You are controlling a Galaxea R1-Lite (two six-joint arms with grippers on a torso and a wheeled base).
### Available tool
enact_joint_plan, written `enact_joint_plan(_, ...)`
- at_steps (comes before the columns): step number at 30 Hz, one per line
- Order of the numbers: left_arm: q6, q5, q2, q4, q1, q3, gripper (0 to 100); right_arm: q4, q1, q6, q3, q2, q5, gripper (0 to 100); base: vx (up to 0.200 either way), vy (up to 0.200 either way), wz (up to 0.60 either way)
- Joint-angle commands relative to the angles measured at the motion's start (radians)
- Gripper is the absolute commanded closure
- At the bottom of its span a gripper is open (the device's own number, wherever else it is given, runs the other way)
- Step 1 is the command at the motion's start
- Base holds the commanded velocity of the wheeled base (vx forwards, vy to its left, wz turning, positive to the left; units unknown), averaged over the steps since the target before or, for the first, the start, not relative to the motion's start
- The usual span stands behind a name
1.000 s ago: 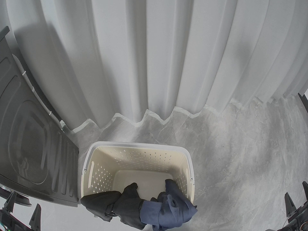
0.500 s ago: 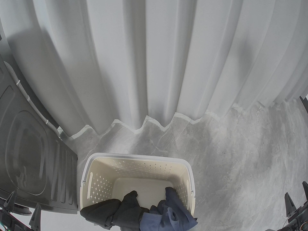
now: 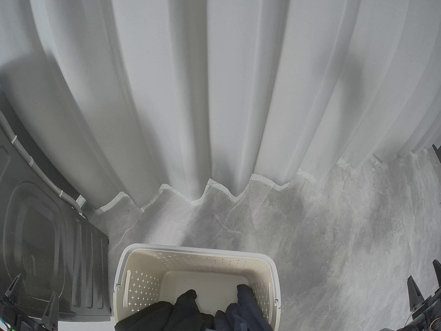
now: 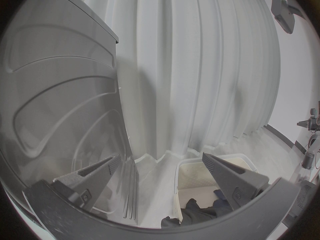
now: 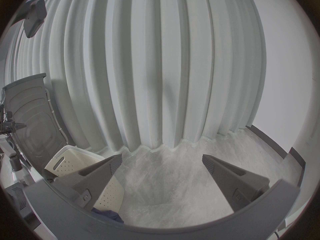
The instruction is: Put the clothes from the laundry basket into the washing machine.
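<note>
Comparing with a second ago: finding the whole head view shifted, so putting the lower place of the laundry basket (image 3: 197,249) in the picture down to the camera, not to the basket. Seeing more of the white curtain (image 3: 220,93) and less of the clothes. Finding both grippers sitting in the same bottom corners as before.

Counting one basket, standing on the grey floor (image 3: 344,235) just beside one washing machine (image 3: 46,253) on the robot's left. Counting two pieces of clothing lying side by side at the basket's near end: a black garment (image 3: 174,311) and a blue garment (image 3: 245,306), the black one spilling over the rim in the left wrist view.

Counting two grippers. Seeing the left gripper (image 4: 160,155) hanging close to the washing machine's ribbed grey panel, spreading its two fingers wide and gripping nothing. Seeing the right gripper (image 5: 160,155) hanging over bare floor well to the right of the basket, likewise gaping wide and carrying nothing.

Losing the lower part of both garments and the basket's near rim past the bottom edge of the head view. Losing much of the washing machine past the left edge, and making out just a ribbed panel with a hose along it, so not telling which face it is.
</note>
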Motion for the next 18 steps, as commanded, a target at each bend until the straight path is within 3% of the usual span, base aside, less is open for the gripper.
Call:
enact_joint_plan(1,0.0,0.0,-0.015,0.0,0.0,0.018,0,0.0,0.0,0.0,0.018,-0.016,0.0,0,0.0,0.0,0.0)
enact_joint_plan(4,-0.001,0.0,-0.015,0.0,0.0,0.018,0,0.0,0.0,0.0,0.018,-0.016,0.0,0,0.0,0.0,0.0)
enact_joint_plan(7,0.0,0.0,-0.015,0.0,0.0,0.018,0,0.0,0.0,0.0,0.018,-0.016,0.0,0,0.2,0.0,0.0)
enact_joint_plan(18,0.0,0.0,-0.015,0.0,0.0,0.018,0,0.0,0.0,0.0,0.018,-0.016,0.0,0,0.0,0.0,0.0)
